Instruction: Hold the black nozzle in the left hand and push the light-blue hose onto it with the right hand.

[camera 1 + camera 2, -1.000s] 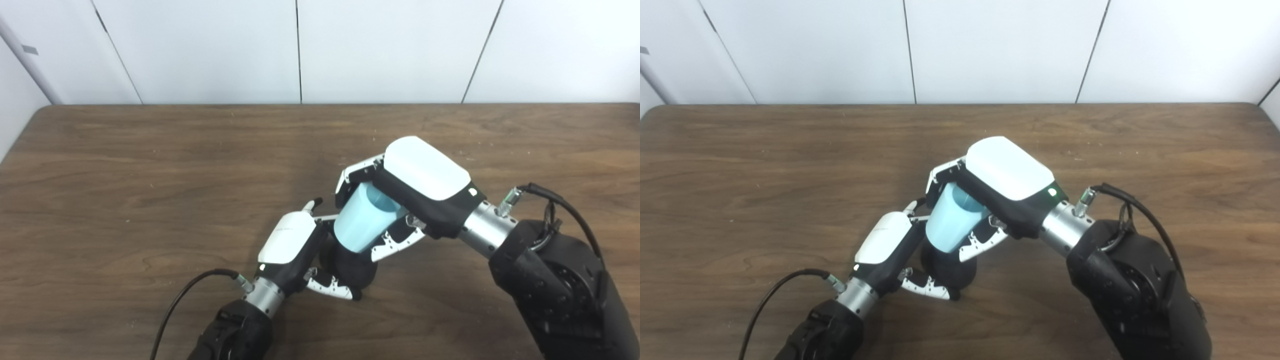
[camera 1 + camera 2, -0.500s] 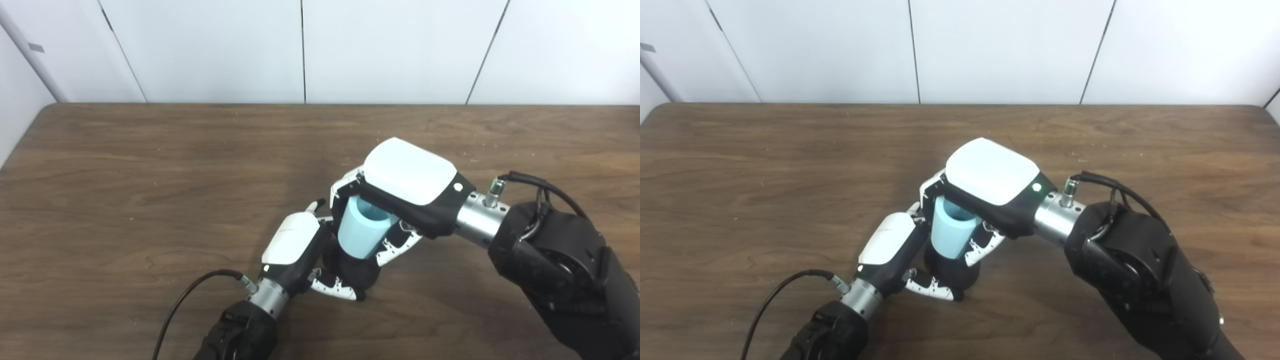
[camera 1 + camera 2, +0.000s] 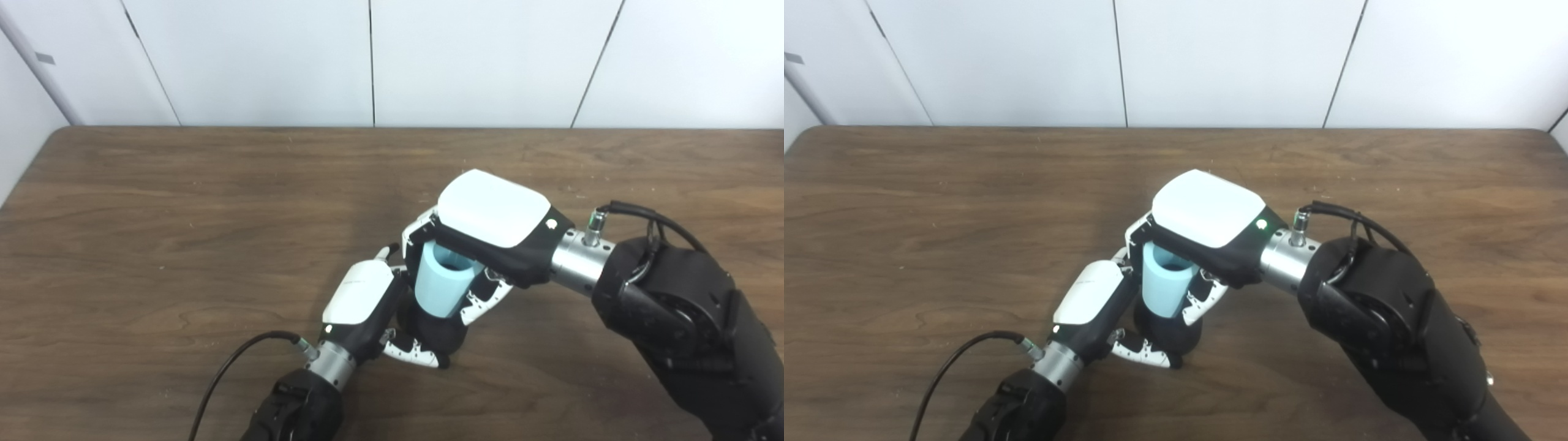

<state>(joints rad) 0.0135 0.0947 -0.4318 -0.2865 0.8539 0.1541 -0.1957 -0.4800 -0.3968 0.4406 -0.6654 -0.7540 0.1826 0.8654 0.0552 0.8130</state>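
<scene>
Left hand [image 3: 358, 300]: fingers wrapped round the black nozzle [image 3: 436, 334], thumb curled across its front low down; firm grip, the nozzle's base at or just above the table [image 3: 153, 214], contact not resolvable. Right hand [image 3: 490, 223]: closed over the light-blue hose [image 3: 440, 286] from above and from the right, fingers on its far side, thumb on its near side, white back shell facing up.

Count: two hands, one nozzle, one hose, one table. One black cable [image 3: 236, 361] runs from the left wrist to the bottom edge; another loops at the right wrist [image 3: 637, 214].

Hose: short, wide, pale blue tube, matte, roughly upright with a slight lean. Its upper end is open and shows a darker hollow inside, partly under the right palm. Its lower end sits down over the top of the nozzle, so the two touch and line up end to end.

Nozzle: dark, rounded body, mostly hidden by fingers and hose; detail not readable.

Table: dark wood grain, near-centre holds the whole group. White panelled wall [image 3: 478, 61] behind the far edge.
</scene>
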